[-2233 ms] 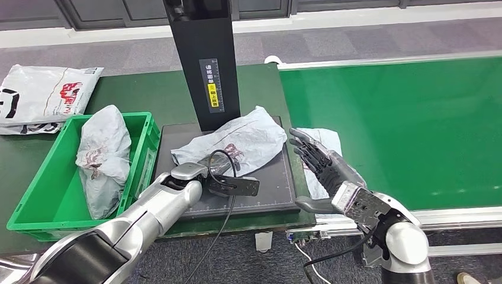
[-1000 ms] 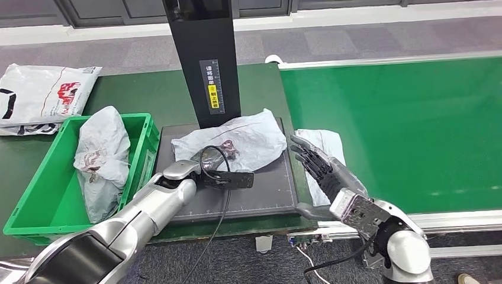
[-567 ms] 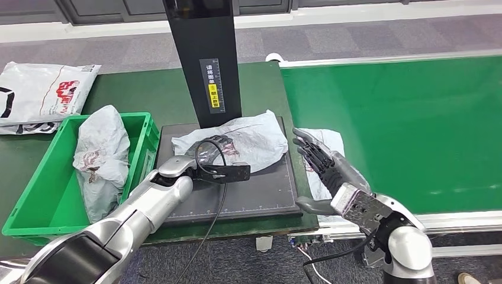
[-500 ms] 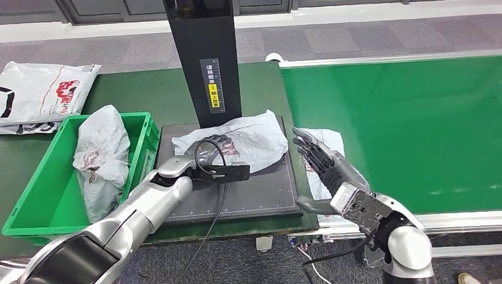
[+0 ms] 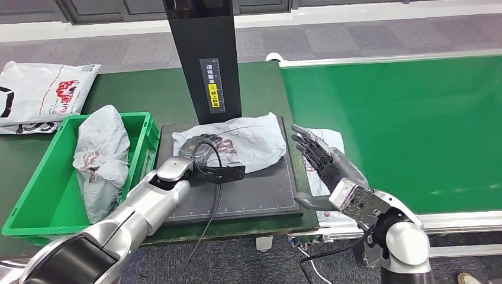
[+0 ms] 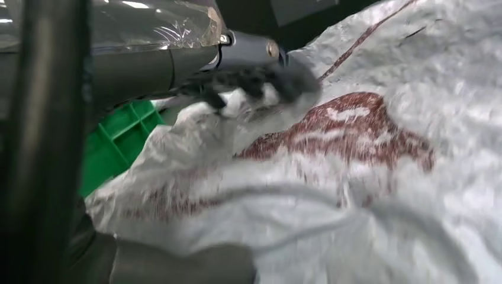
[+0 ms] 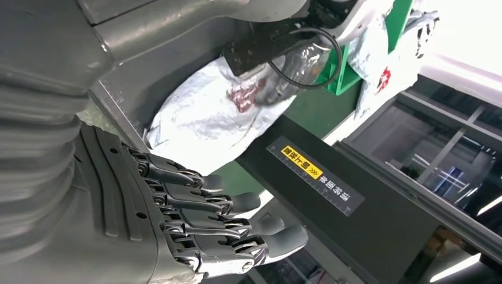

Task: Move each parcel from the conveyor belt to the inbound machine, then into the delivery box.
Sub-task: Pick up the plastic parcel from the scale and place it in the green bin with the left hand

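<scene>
My left hand (image 5: 198, 149) has its fingers (image 6: 251, 83) pressed into the near end of the parcel (image 5: 237, 141); whether they have closed on it I cannot tell. Its long axis runs away toward my splayed, empty right hand (image 5: 324, 163). Opposite lies the delivery box (image 5: 38, 195).

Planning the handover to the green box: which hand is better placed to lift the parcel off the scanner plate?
Left. The left hand already lies on the parcel, beside the green box. The right hand hovers open, off the plate's right side.
</scene>
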You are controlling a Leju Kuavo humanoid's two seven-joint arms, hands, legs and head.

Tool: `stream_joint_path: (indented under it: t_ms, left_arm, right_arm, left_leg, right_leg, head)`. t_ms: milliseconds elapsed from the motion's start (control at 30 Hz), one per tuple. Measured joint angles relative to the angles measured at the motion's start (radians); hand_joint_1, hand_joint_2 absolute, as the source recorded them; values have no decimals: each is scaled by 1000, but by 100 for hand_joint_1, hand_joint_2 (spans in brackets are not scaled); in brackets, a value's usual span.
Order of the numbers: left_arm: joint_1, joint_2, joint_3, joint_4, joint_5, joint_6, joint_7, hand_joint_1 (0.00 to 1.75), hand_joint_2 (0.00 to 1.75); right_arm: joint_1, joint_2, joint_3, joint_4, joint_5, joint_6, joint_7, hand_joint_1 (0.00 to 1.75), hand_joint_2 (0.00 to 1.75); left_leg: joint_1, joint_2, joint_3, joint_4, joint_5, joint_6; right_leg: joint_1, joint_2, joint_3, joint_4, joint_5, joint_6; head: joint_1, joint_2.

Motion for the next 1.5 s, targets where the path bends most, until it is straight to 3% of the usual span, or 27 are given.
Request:
stream_joint_path:
  t_ms: [600,767,900,1067,1300,1500]
  left_arm:
    - [1,3,18,50,-2,-45,-44,175,175]
    - [1,3,27,51,0,-33,-54,175,175]
    - [3,5,41,40,14,31,-61,175,175]
    - [35,37,111,-171,34,133,-24,175,175]
    - [79,79,233,-505,-3,189,39,175,175]
    - [187,107,313,-766,-84,327,81,175,175]
  right_arm:
    - [-14,0,0,25,-16,0,-18,0,175]
    - [-12,0,0,26,-23,0,-22,0,175]
    - [-4,0,0,25,-22,0,-26,0,175]
    - [48,0,-19,-11,-8,0,-25,0,175]
    - [77,0,-58,-26,3,0,-22,0,175]
    - [115,0,-87,-21,3,0,-47,0,175]
  left_leg:
    - [0,0,0,0,0,0]
    - [0,0,0,0,0,0]
    - [0,0,0,0,0,0]
    - [0,1,-3,1,0,0]
    - [0,2,-4,0,0,0]
    - [0,2,-5,0,-1,-1]
  right_leg:
    - [0,0,0,0,0,0]
    - [0,0,0,0,0,0]
    - [0,0,-1,0,0,0]
    - [1,1,-4,0,0,0]
    - [1,2,-6,0,0,0]
    - [1,3,-6,0,0,0]
  head:
    - [0,0]
    - [0,0]
    - [0,0]
    - [0,0]
    - [0,0]
    - [0,0]
